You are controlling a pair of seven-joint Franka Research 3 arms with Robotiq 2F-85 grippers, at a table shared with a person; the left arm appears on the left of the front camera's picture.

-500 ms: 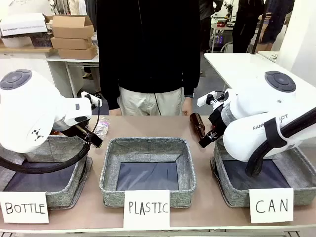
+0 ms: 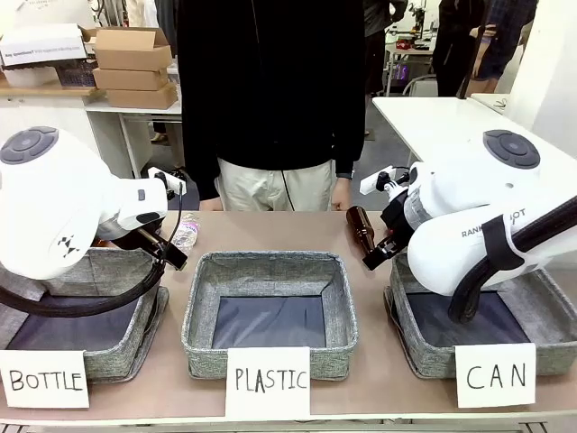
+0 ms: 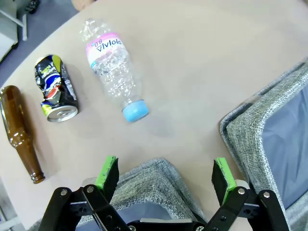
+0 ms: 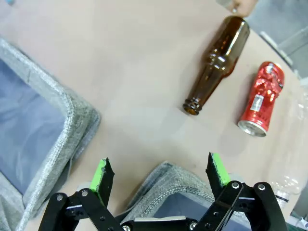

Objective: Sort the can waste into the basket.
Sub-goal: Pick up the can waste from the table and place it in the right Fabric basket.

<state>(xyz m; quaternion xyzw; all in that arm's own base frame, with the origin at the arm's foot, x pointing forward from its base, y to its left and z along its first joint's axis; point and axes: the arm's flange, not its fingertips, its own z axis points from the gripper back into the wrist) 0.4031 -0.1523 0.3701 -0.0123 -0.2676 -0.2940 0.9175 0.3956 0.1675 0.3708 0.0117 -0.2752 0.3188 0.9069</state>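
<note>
Two cans lie on the bench, neither yet in the basket (image 2: 420, 354) signed CAN. The red can (image 4: 261, 98) rests on its side ahead of the right tool (image 4: 160, 167) and off to the right in that wrist's view, near a brown bottle (image 4: 216, 62) but apart from it. The dark can (image 3: 54, 89) lies ahead and to the left of the left tool (image 3: 166, 168), between a second brown bottle (image 3: 19, 130) and a clear plastic bottle (image 3: 113, 72).

Nothing has changed in the last half second: in the front view both arms keep the same pose, and what shows on the bench lies as it did. Both tools stand wide open and empty, each hanging over a grey basket corner.

So the sorting looks to be at its very start, with no reach begun. The red can seems the easier first pick, since the right tool hovers at the CAN basket's edge. The dark can would have to travel across from the far side.
</note>
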